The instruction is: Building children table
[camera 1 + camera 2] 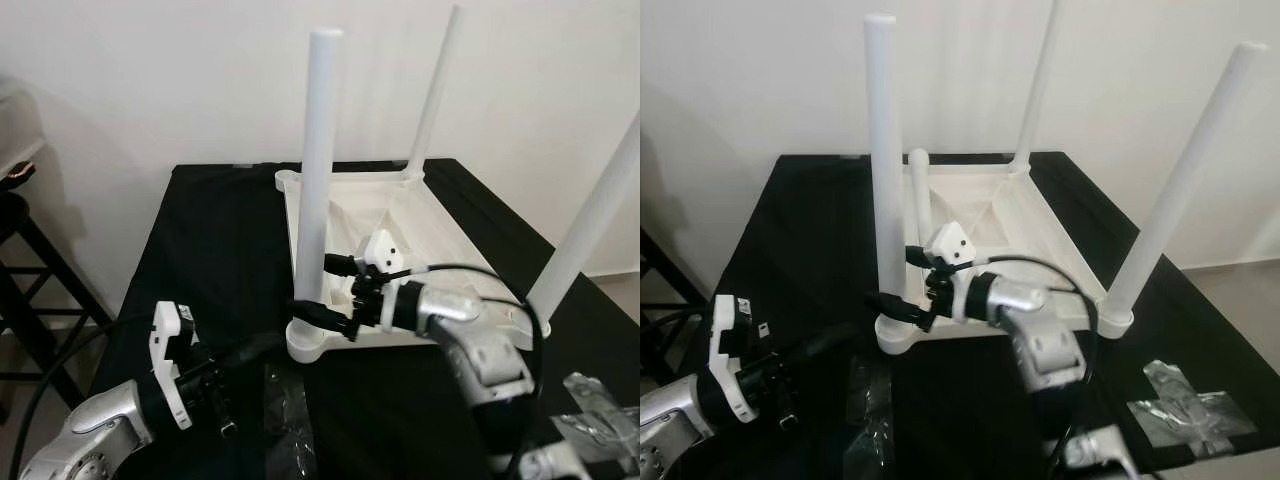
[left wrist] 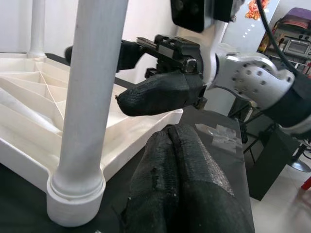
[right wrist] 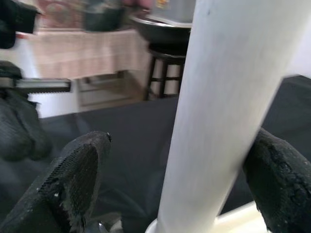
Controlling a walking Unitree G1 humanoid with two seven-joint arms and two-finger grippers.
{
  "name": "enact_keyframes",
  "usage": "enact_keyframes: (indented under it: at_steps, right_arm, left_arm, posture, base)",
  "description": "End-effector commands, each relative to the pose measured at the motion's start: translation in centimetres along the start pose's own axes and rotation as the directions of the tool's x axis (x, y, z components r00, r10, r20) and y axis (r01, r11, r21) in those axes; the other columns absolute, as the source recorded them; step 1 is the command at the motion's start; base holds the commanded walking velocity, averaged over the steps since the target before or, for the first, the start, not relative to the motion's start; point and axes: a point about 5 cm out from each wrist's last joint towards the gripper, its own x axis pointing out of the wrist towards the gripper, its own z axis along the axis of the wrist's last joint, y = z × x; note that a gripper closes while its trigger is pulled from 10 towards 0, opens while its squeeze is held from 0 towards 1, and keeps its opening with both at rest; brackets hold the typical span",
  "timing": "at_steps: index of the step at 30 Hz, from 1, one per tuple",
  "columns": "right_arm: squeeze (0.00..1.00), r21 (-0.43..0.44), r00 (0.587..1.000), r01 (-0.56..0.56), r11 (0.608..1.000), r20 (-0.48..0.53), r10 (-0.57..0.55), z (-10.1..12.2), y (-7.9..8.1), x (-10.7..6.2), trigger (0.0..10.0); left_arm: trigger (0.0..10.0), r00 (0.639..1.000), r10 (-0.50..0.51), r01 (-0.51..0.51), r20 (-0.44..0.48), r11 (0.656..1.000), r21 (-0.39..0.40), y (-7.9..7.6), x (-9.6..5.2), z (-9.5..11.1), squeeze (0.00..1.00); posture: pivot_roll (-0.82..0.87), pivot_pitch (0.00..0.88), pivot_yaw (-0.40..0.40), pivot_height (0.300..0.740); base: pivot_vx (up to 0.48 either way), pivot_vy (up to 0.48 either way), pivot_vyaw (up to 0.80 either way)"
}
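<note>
Right wrist view: the near white plastic table leg (image 3: pixel 218 111) is straddled, ungripped, by the spread right tool (image 1: pixel 322 292); left tool (image 2: pixel 182 189) is pressed together above the black-clothed bench (image 1: pixel 220 230).

Even, soft indoor light is seen on the white wall (image 1: pixel 150 80); faint shadows are cast left of the nearest table leg (image 1: pixel 318 170). Far right-wrist-view surfaces are rendered blurred.
</note>
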Motion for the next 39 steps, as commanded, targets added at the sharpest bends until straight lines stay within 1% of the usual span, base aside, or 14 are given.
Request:
enact_keyframes:
  at_steps: [1,4,5,6,13,21,23,26,28,29,30,33,37,39]
  right_arm:
    - [0.00,0.012,0.997,-0.073,0.997,0.014,0.073,-0.2,0.3,0.6,10.0]
    - [0.00,0.031,0.996,-0.089,0.996,0.015,0.089,-0.1,-0.5,0.6,10.0]
    - [0.00,0.034,0.995,-0.100,0.994,0.008,0.100,-0.1,-0.8,0.5,2.9]
    - [0.00,0.043,0.993,-0.116,0.992,0.009,0.115,-0.1,-1.1,0.4,0.0]
    - [0.00,0.059,0.985,-0.171,0.983,0.017,0.170,-0.6,-1.6,-0.1,0.0]
    - [0.00,0.064,0.988,-0.156,0.986,0.032,0.154,-1.4,-1.2,-0.8,0.0]
    - [0.00,0.064,0.997,-0.077,0.995,0.016,0.076,-2.2,-0.5,-1.2,0.0]
    - [0.00,0.093,0.991,0.121,0.988,-0.066,-0.115,-4.2,1.2,-0.6,0.0]
    - [0.00,0.093,0.991,0.121,0.988,-0.066,-0.115,-4.2,1.2,-0.6,0.0]
    - [0.00,0.226,0.838,0.544,0.808,-0.182,-0.514,-7.2,4.3,1.2,0.0]
    - [0.00,0.252,0.782,0.623,0.741,-0.230,-0.580,-8.1,6.1,1.7,0.0]
    - [0.00,0.206,0.756,0.652,0.729,-0.246,-0.606,-8.1,6.8,1.8,0.0]
    - [0.00,0.197,0.752,0.659,0.726,-0.198,-0.629,-7.3,5.3,1.1,0.0]
    - [0.00,0.212,0.752,0.659,0.722,-0.206,-0.626,-7.4,5.4,1.0,0.0]
  left_arm:
    - [10.0,1.000,0.006,-0.006,-0.004,1.000,-0.008,0.0,0.1,-0.4,0.00]
    - [10.0,1.000,0.006,-0.006,-0.004,1.000,-0.008,0.0,0.1,-0.4,0.00]
    - [10.0,1.000,0.006,-0.006,-0.003,1.000,-0.008,0.0,0.1,-0.4,0.00]
    - [10.0,1.000,0.006,-0.006,-0.002,1.000,-0.008,0.0,0.1,-0.4,0.00]
    - [10.0,1.000,0.006,-0.006,0.001,1.000,-0.009,0.0,0.2,-0.3,0.00]
    - [10.0,1.000,0.004,-0.004,0.002,1.000,-0.010,0.0,0.2,-0.3,0.00]
    - [10.0,1.000,0.004,-0.004,0.004,1.000,-0.010,-0.1,0.1,-0.2,0.00]
    - [10.0,1.000,0.004,-0.004,0.005,1.000,-0.008,-0.1,-0.1,-0.1,0.00]
    - [10.0,1.000,0.004,-0.004,0.005,1.000,-0.008,-0.1,-0.1,-0.1,0.00]
    - [10.0,1.000,0.004,-0.004,0.004,1.000,-0.008,0.0,-0.3,0.1,0.00]
    - [10.0,1.000,0.003,-0.003,0.003,1.000,-0.010,0.0,-0.4,0.2,0.00]
    - [10.0,1.000,0.002,-0.002,0.001,1.000,-0.010,0.1,-0.5,0.2,0.00]
    - [10.0,1.000,-0.008,0.007,-0.006,1.000,-0.016,0.3,-0.4,0.1,0.00]
    - [10.0,1.000,-0.009,0.009,-0.006,1.000,-0.015,0.3,-0.3,0.1,0.00]
  posture:
    - [0.10,0.000,-0.079,0.740]
    - [0.11,0.000,-0.081,0.740]
    - [0.11,0.000,-0.083,0.740]
    - [0.11,0.000,-0.084,0.740]
    - [0.11,0.000,-0.081,0.740]
    - [0.11,0.000,-0.079,0.740]
    - [0.09,0.000,-0.077,0.740]
    - [0.09,0.000,-0.078,0.740]
    - [0.09,0.000,-0.078,0.740]
    - [0.06,0.000,-0.062,0.740]
    - [0.06,0.000,-0.057,0.740]
    - [0.06,0.000,-0.057,0.740]
    - [0.06,0.000,-0.058,0.740]
    - [0.06,0.000,-0.058,0.740]
  base:
    - [0.000,0.000,0.00]
    - [0.000,0.000,0.00]
    - [0.000,0.000,0.00]
    - [0.000,0.000,0.00]
    - [0.000,0.000,0.00]
    - [0.000,0.000,0.00]
    - [0.000,0.000,0.00]
    - [0.000,0.000,0.00]
    - [0.000,0.000,0.00]
    - [0.000,0.000,0.00]
    - [0.000,0.000,0.00]
    - [0.000,0.000,0.00]
    - [0.000,0.000,0.00]
    - [0.000,0.000,0.00]
